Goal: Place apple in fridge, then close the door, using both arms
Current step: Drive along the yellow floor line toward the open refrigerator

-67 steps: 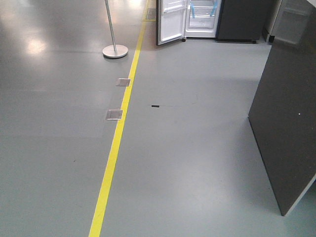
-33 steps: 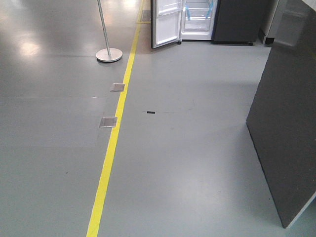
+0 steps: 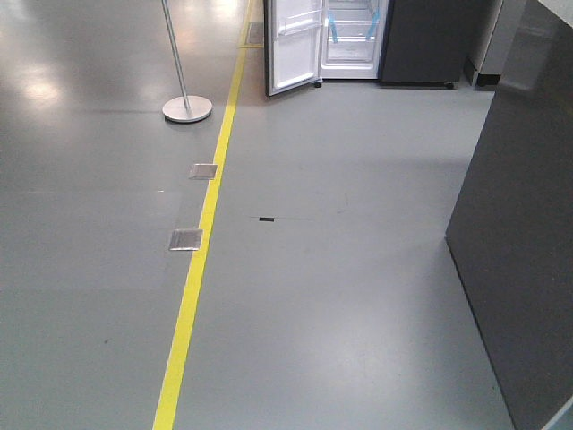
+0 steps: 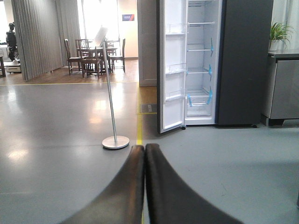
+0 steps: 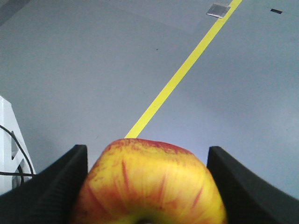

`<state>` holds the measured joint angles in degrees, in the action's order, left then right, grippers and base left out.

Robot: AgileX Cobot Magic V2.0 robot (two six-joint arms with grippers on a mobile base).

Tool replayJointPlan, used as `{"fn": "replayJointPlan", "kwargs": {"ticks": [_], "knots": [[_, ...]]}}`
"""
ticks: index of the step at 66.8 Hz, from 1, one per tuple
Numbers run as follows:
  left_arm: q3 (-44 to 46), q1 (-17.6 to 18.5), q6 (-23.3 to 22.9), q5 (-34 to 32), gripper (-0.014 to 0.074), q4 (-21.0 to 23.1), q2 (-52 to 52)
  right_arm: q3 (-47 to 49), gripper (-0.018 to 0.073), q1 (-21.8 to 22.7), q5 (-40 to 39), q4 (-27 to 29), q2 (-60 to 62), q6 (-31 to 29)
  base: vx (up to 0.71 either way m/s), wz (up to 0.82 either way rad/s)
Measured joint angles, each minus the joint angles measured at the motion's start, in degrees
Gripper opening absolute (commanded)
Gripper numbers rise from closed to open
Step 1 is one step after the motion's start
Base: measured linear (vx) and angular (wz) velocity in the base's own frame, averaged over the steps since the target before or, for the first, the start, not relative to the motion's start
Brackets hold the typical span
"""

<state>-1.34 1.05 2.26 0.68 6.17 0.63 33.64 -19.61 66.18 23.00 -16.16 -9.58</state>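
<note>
While the right gripper is clamping the apple between its two black fingers, the yellow-and-red skin filling the bottom of the wrist view, the left gripper is riding empty with its fingers pressed together. The fridge is standing well apart from the robot at the top of the front view, its door hanging open toward the left of the frame and the white shelves showing. I'm reckoning the grey floor in between is the risky part. The apple is being pinched on only two sides, so a jolt over the metal floor plates sitting beside the yellow line could be enough to loosen it. Drifting toward the upper left would be bringing the base against the stand's round foot or the door's outer edge. Drifting right would be scraping the dark panel looming along the right edge. Between the yellow line and that panel the floor is lying wide and bare. Only the gap between door and fridge wall is looking narrow.
</note>
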Motion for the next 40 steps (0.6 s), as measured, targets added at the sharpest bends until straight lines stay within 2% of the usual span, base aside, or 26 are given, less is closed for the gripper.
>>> {"fn": "replayJointPlan", "kwargs": {"ticks": [40], "knots": [[0.0, 0.0, 0.0, 0.0, -0.0006, 0.0, 0.0, 0.0, 0.0122, 0.0, 0.0, 0.0, 0.0, 0.0, 0.23, -0.04]]}}
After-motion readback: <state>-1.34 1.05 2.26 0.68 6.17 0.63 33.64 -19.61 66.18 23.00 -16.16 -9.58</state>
